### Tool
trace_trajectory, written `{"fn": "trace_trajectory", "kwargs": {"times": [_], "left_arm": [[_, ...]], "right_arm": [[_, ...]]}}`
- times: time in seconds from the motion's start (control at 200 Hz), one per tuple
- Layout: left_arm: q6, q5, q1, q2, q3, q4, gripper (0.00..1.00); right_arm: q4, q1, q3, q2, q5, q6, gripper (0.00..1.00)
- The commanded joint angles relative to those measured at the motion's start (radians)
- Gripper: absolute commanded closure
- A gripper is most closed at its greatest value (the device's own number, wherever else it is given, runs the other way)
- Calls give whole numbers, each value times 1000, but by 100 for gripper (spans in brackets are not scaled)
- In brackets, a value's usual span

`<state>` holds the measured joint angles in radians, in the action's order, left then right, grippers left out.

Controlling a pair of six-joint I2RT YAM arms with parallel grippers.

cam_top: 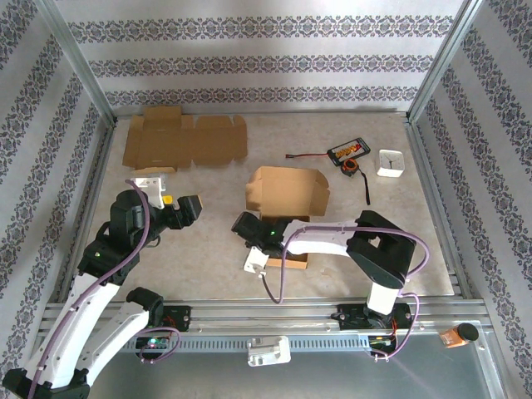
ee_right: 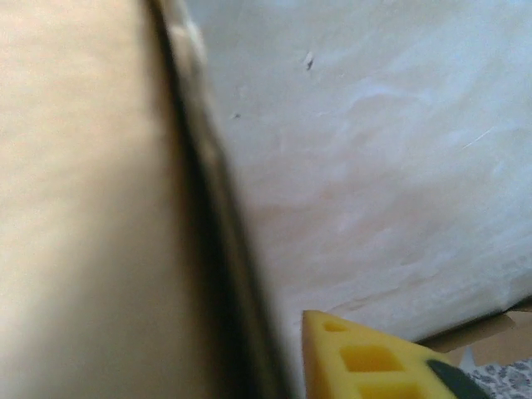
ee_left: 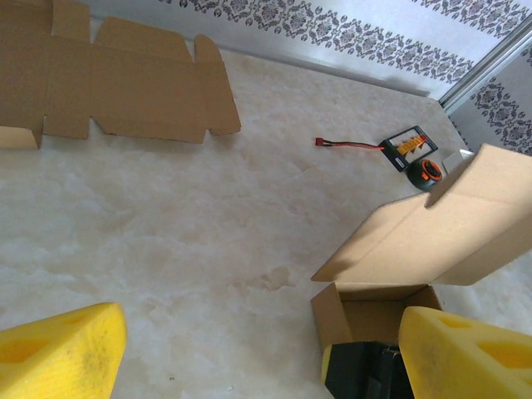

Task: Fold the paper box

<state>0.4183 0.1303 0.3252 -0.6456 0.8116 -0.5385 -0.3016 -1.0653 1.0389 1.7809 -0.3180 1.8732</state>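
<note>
Top view: the paper box (cam_top: 287, 193) is seen mid-table, part-formed, its lid flap raised toward the far side and the tray portion lying under the right arm. The right gripper (cam_top: 249, 229) is placed at the box's near-left wall. Whether it is clenched on the wall or released can't be told from here. The left gripper (cam_top: 184, 208) is held off to the left, well apart from the box. A second, unfolded flat blank (cam_top: 184, 140) is laid at the far-left of the table (cam_top: 208, 258), untouched.

Left wrist view: two yellow fingers (ee_left: 66, 353) are spread wide w/ nothing between them, so this claw is released. The box is seen at right, lid tilted up over an open tray, walls upright.

Right wrist view: a blurred cardboard wall (ee_right: 75, 183) is pressed close at left, w/ one yellow fingertip (ee_right: 374, 357) beside it. The grip can't be read here either.

Step in hand, as judged: side wall being set, lid to be closed next. To be done well, the wall should be kept square while the tray is steadied from the opp. side by the free claw. The lid should be pushed along its crease, not mid-panel, so the tabs are guided inside the front wall and the card isn't buckled.
</note>
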Motion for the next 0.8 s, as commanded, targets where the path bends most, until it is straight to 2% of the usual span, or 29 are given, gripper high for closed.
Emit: {"fn": "trace_trajectory", "kwargs": {"times": [0.0,0.225,0.33,0.43,0.53,0.67,0.73,0.794], "left_arm": [[-12,15,-2,14,-7,-10,14],[8,28,-2,-4,-21,34,14],[20,59,-3,-25,-36,65,14],[18,104,-2,-54,-46,78,14],[3,169,-2,-70,-57,105,14],[-20,318,-3,-124,-73,195,14],[-28,386,-1,-171,-67,222,14],[-35,436,1,-220,-57,241,14]], "right_arm": [[24,-4,4,-28,-34,-2,68],[-8,-4,-25,-143,-59,-8,60],[-52,-10,2,-210,-68,-151,56],[-157,-32,95,-267,-70,-489,55],[-176,-51,108,-374,-70,-889,52],[-167,-29,46,-571,-97,-1575,33],[-191,6,-7,-671,-47,-1828,30],[-206,53,-86,-787,32,-2013,27]]}}
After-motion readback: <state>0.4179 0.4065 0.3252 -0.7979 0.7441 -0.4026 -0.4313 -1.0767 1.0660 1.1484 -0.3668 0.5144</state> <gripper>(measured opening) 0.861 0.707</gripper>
